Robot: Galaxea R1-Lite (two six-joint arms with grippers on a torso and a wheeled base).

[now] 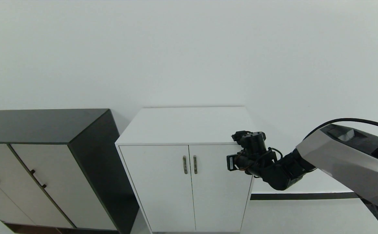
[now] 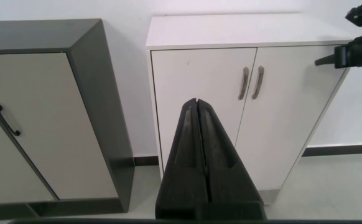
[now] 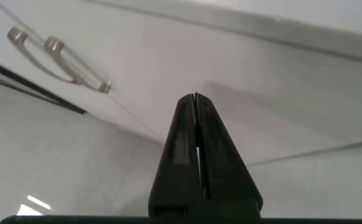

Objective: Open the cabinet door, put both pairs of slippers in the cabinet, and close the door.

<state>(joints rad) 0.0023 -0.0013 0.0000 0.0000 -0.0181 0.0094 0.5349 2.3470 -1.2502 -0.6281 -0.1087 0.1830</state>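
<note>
The white cabinet (image 1: 182, 130) stands in the middle against the wall, both doors closed. Its two metal handles (image 1: 190, 164) sit side by side at the centre seam. My right gripper (image 1: 230, 162) hangs in front of the right door's upper part, right of the handles and apart from them, fingers shut on nothing. The right wrist view has the shut right gripper (image 3: 195, 99) close to the door panel (image 3: 243, 68), handles (image 3: 50, 53) off to one side. My left gripper (image 2: 196, 104) is shut and empty, held back from the cabinet (image 2: 231, 37) and facing its left door.
A dark cabinet (image 1: 46, 125) with pale doors and black handles (image 1: 38, 178) stands close to the left of the white one. A white wall is behind both. A black baseboard stripe (image 1: 302, 196) runs along the wall right of the white cabinet, above pale floor.
</note>
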